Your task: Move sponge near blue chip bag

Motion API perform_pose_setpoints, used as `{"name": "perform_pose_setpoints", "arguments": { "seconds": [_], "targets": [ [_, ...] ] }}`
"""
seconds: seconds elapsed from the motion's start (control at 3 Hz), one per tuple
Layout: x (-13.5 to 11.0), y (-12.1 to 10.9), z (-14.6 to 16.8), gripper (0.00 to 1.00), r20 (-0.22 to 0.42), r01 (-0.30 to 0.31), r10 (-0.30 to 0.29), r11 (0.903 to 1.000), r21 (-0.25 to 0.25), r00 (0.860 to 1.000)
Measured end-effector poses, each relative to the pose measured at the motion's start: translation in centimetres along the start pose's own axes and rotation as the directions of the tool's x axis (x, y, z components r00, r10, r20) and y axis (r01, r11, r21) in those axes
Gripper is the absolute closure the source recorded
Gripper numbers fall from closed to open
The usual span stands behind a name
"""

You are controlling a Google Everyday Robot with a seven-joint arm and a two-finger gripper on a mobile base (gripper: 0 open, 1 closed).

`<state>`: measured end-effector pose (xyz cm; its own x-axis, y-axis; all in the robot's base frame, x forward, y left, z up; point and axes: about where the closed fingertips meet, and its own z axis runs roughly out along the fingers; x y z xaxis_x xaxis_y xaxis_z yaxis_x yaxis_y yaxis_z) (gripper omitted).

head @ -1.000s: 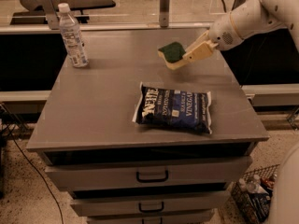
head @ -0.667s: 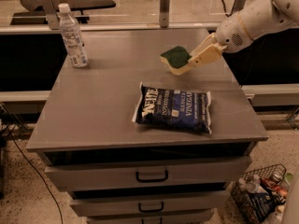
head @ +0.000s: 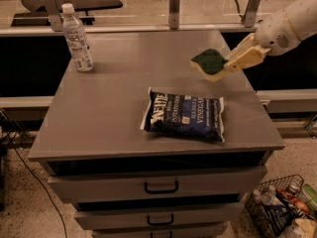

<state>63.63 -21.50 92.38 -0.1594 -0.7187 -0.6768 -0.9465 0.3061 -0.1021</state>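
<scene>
Gripping the sponge (head: 210, 62), the claw (head: 229, 65) hangs beyond the blue chip bag (head: 184, 116).

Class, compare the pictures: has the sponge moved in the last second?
Yes. The sponge, held by the gripper above the table at its right rear, has shifted rightward: from in line with the blue chip bag at its middle towards its right end.

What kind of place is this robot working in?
Likely a lab or office workspace, not a home: a grey drawer cabinet, a speckled floor, and a wire basket of bottles beside it. The gripper holds the sponge above the cabinet top, beyond the blue chip bag.
</scene>
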Motion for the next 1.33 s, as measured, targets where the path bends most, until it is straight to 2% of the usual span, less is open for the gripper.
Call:
{"name": "perform_pose_setpoints", "arguments": {
  "seconds": [0.33,0.67,1.33],
  "targets": [
    [2.1,-0.6,-2.6,1.00,-0.006,0.010,-0.009,0.9997,0.024,1.000],
    [4.5,-0.3,-4.0,1.00,-0.014,0.008,-0.007,0.9999,0.013,1.000],
    [8.0,2.0,-2.9,1.00,-0.007,-0.032,0.031,0.9967,-0.075,0.999]
  ]
}}
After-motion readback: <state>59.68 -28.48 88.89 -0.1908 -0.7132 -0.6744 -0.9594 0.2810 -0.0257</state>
